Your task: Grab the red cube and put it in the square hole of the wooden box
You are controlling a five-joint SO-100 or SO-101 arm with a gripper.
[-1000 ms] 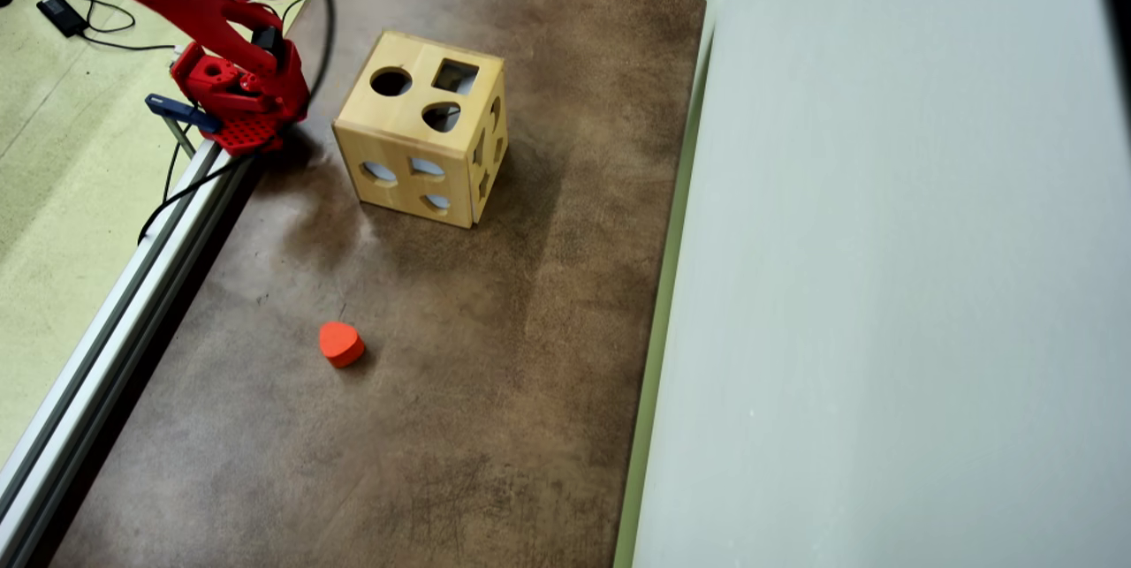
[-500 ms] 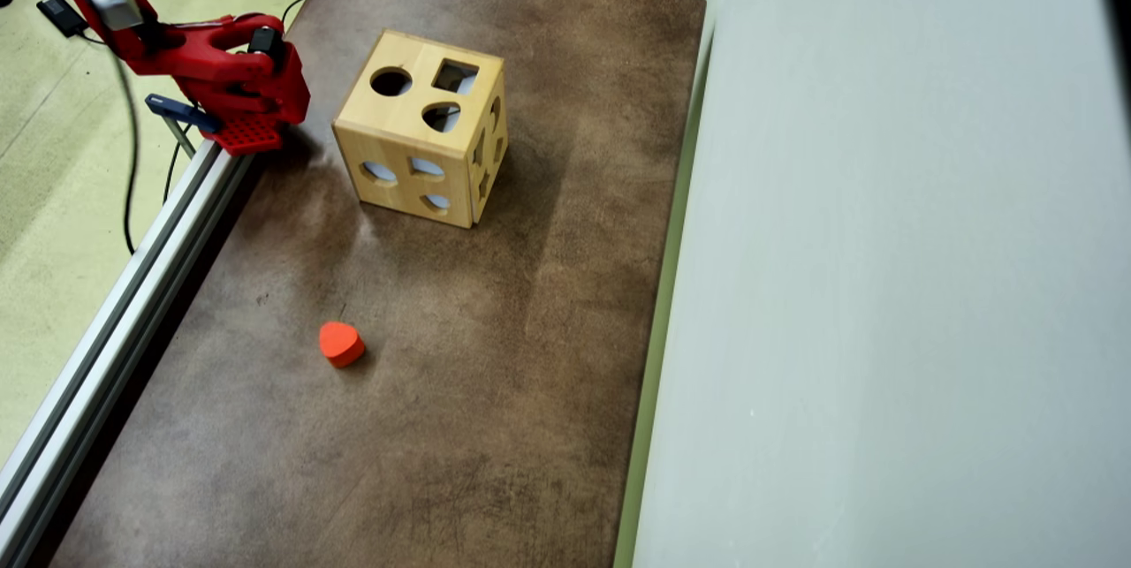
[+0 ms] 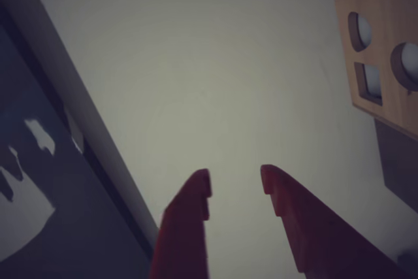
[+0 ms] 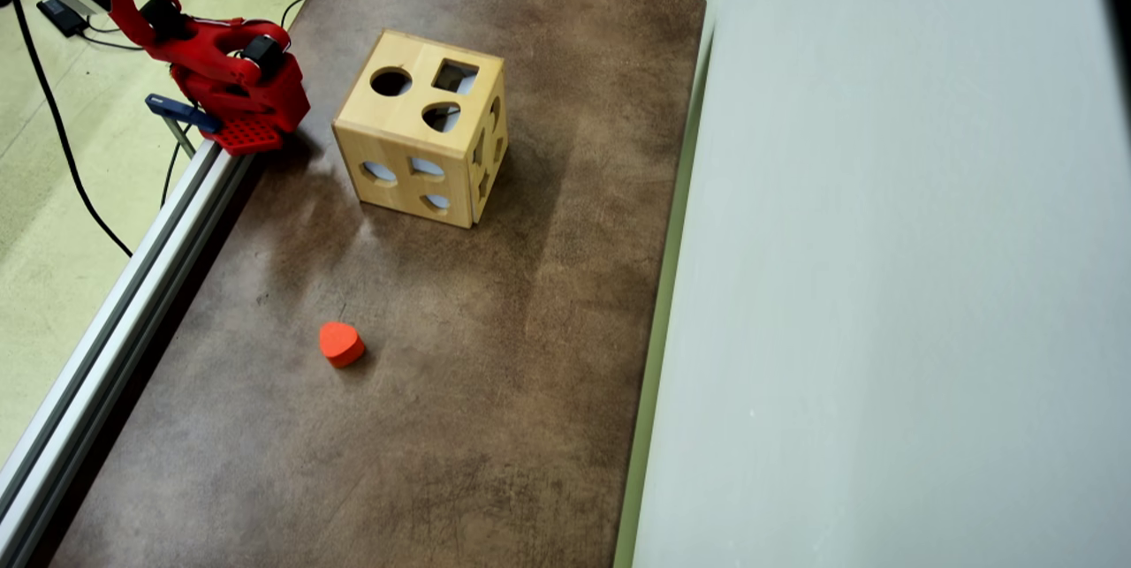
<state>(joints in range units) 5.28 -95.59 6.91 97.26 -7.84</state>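
- Jaws (image 3: 236, 184) stand a little apart in the wrist view, two red fingers with a clear gap between their tips and nothing held in that gap.
- Behind the jaws in that view lies only a pale blank surface, with a dark band running diagonally at their left.
- The wooden box (image 3: 386, 50) shows at the upper right of the wrist view, well away from the jaws and off to their right, with pale cutouts through the face that is seen.
- In the overhead view the red arm (image 4: 216, 64) is folded up at the top left corner, over the edge of the brown worktop (image 4: 459, 374) and the metal rail (image 4: 132, 285) along it.
- The jaws there reach the top edge of the overhead view, and their opening cannot be read from that picture.
- The wooden box (image 4: 415, 140) stands on the worktop just beside the arm's base, far from the jaws.
- The square hole (image 4: 454, 76) is in the box's top face, next to a round hole (image 4: 390, 81) and above a curved-edged hole (image 4: 440, 117).
- A rounded red-orange block (image 4: 340, 344) lies alone on the worktop, well apart from the box and farther still from the jaws.
- The red cube is not seen in either view.
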